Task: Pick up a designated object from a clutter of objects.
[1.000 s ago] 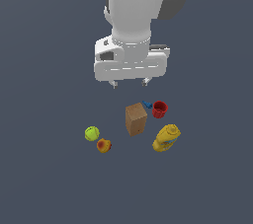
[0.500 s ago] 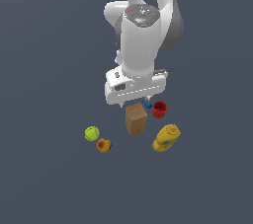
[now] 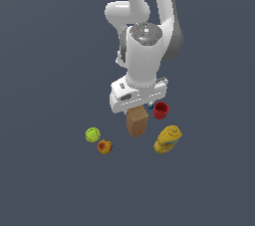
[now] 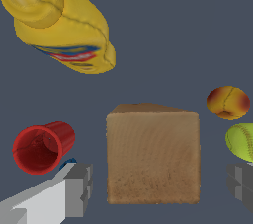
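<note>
Lower than a second ago, the gripper now hangs directly over the brown box, which stands upright amid the clutter, beside the red mug. Its fingers are spread wide to either side of the box, holding nothing. This looks like the approach step; next comes further descent, then closing. Whether the pads already reach the box's flanks is probably not settled. The arm points straight down.
</note>
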Tool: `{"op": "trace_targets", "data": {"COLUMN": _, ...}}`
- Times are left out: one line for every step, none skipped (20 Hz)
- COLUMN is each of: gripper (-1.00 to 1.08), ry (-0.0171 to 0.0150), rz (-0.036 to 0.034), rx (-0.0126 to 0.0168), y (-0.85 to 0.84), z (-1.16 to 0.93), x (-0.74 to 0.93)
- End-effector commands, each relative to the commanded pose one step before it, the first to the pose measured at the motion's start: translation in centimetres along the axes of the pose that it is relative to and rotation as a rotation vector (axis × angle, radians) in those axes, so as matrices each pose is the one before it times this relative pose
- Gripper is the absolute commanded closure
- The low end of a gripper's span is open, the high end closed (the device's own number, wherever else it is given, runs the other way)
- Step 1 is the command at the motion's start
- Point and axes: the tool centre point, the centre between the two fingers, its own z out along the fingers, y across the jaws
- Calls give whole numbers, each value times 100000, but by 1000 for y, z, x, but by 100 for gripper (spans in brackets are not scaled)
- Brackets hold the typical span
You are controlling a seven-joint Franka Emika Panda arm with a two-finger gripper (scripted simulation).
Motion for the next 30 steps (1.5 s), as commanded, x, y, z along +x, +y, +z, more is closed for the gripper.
{"op": "trace_targets", "data": {"gripper": -92, "ry": 77, "rz": 4, "rx": -28, "y": 13, "z": -4, "x": 16}}
{"op": "trace_targets", "data": {"gripper": -92, "ry": 0, "rz": 0, "rx": 0, "y": 3, "z": 99, "x": -3}}
{"op": "trace_targets", "data": {"gripper": -92, "ry": 0, "rz": 0, "rx": 0, "y": 5, "z": 164, "x": -5}}
{"op": "trace_targets", "data": {"gripper": -92, "ry": 0, "rz": 0, "rx": 0, "y": 7, "z": 230, "x": -7}}
{"op": "trace_targets", "data": {"gripper": -92, "ry": 19, "rz": -66, "rx": -2, "y": -28, "z": 285, "x": -3}}
{"op": "trace_targets", "data": {"gripper": -92, "ry": 0, "rz": 0, "rx": 0, "y": 10, "z": 361, "x": -13}}
{"op": "trace_targets", "data": {"gripper": -92, "ry": 19, "rz": -66, "rx": -1, "y": -24, "z": 417, "x": -9}}
{"op": "trace_targets", "data": {"gripper": -92, "ry": 19, "rz": -66, "rx": 0, "y": -22, "z": 484, "x": -12}}
{"op": "trace_targets", "data": {"gripper": -92, "ry": 0, "rz": 0, "rx": 0, "y": 16, "z": 558, "x": -22}}
{"op": "trace_targets", "data": {"gripper": -92, "ry": 19, "rz": -66, "rx": -1, "y": -20, "z": 524, "x": -10}}
{"op": "trace_targets", "data": {"gripper": -92, "ry": 19, "rz": -66, "rx": -2, "y": -21, "z": 462, "x": -4}}
{"op": "trace_targets", "data": {"gripper": -92, "ry": 0, "rz": 0, "rx": 0, "y": 16, "z": 410, "x": -4}}
{"op": "trace_targets", "data": {"gripper": -92, "ry": 0, "rz": 0, "rx": 0, "y": 17, "z": 348, "x": 5}}
{"op": "trace_targets", "data": {"gripper": -92, "ry": 17, "rz": -66, "rx": -12, "y": -20, "z": 274, "x": 22}}
{"op": "trace_targets", "data": {"gripper": -92, "ry": 0, "rz": 0, "rx": 0, "y": 17, "z": 222, "x": 22}}
{"op": "trace_targets", "data": {"gripper": -92, "ry": 0, "rz": 0, "rx": 0, "y": 16, "z": 155, "x": 25}}
{"op": "trace_targets", "data": {"gripper": -92, "ry": 0, "rz": 0, "rx": 0, "y": 11, "z": 87, "x": 20}}
{"op": "trace_targets", "data": {"gripper": -92, "ry": 0, "rz": 0, "rx": 0, "y": 4, "z": 28, "x": 7}}
{"op": "trace_targets", "data": {"gripper": 108, "ry": 0, "rz": 0, "rx": 0, "y": 0, "z": 0, "x": 0}}
{"op": "trace_targets", "data": {"gripper": 108, "ry": 0, "rz": 0, "rx": 0, "y": 0, "z": 0, "x": 0}}
{"op": "trace_targets", "data": {"gripper": 108, "ry": 0, "rz": 0, "rx": 0, "y": 0, "z": 0, "x": 0}}
{"op": "trace_targets", "data": {"gripper": 108, "ry": 0, "rz": 0, "rx": 0, "y": 0, "z": 0, "x": 0}}
{"op": "trace_targets", "data": {"gripper": 108, "ry": 0, "rz": 0, "rx": 0, "y": 0, "z": 0, "x": 0}}
{"op": "trace_targets", "data": {"gripper": 108, "ry": 0, "rz": 0, "rx": 0, "y": 0, "z": 0, "x": 0}}
{"op": "trace_targets", "data": {"gripper": 108, "ry": 0, "rz": 0, "rx": 0, "y": 0, "z": 0, "x": 0}}
{"op": "trace_targets", "data": {"gripper": 108, "ry": 0, "rz": 0, "rx": 0, "y": 0, "z": 0, "x": 0}}
{"op": "trace_targets", "data": {"gripper": 108, "ry": 0, "rz": 0, "rx": 0, "y": 0, "z": 0, "x": 0}}
{"op": "trace_targets", "data": {"gripper": 108, "ry": 0, "rz": 0, "rx": 0, "y": 0, "z": 0, "x": 0}}
{"op": "trace_targets", "data": {"gripper": 108, "ry": 7, "rz": 24, "rx": -64, "y": 48, "z": -123, "x": -46}}
{"op": "trace_targets", "data": {"gripper": 108, "ry": 0, "rz": 0, "rx": 0, "y": -12, "z": -20, "x": -8}}
